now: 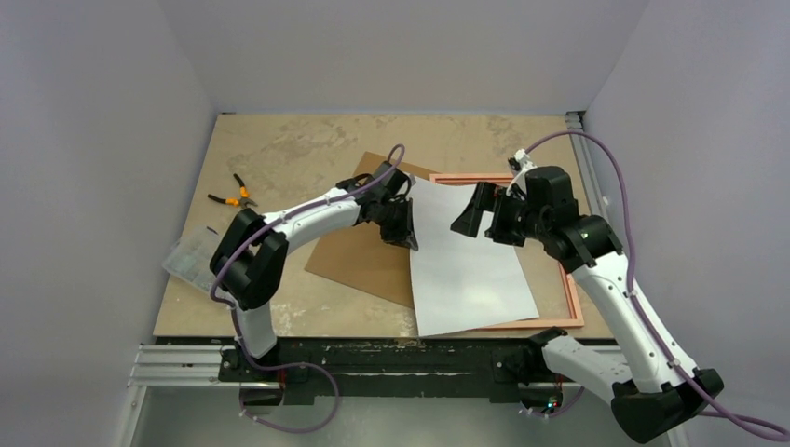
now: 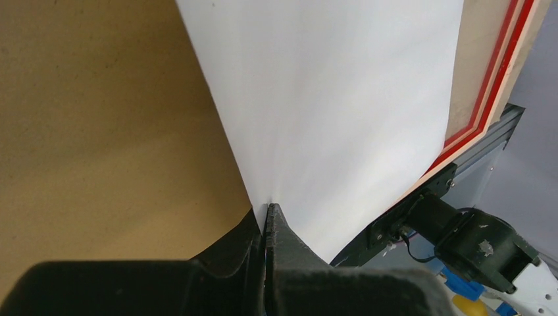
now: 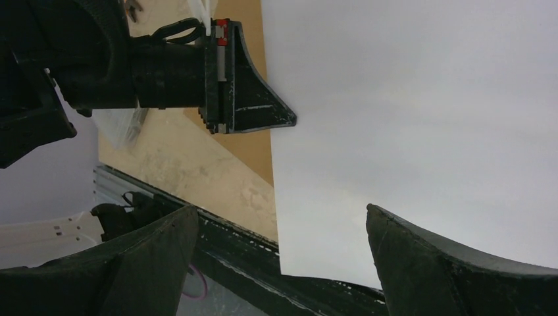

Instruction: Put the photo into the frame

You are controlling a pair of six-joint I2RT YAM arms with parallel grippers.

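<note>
Over the frame (image 1: 554, 325), the photo (image 1: 466, 265) sits white-side-up, skewed. Left end effector (image 1: 411, 240) pinches its left edge; right end effector (image 1: 484, 222) gapes open.

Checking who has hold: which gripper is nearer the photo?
Left. The left gripper pinches the photo at its left edge; the right gripper hangs open over its far half.

A robotics lab test cell: plain pale grey-lilac walls (image 1: 93, 140) box in a tan tabletop (image 1: 279, 149), 2 white-and-black robot arms (image 1: 307, 219) are bolted to an aluminium rail (image 1: 177, 365) along the bottom edge, and orange-handled pliers (image 1: 233, 196) lie near a clear plastic parts box (image 1: 191, 261) at centre left.
</note>
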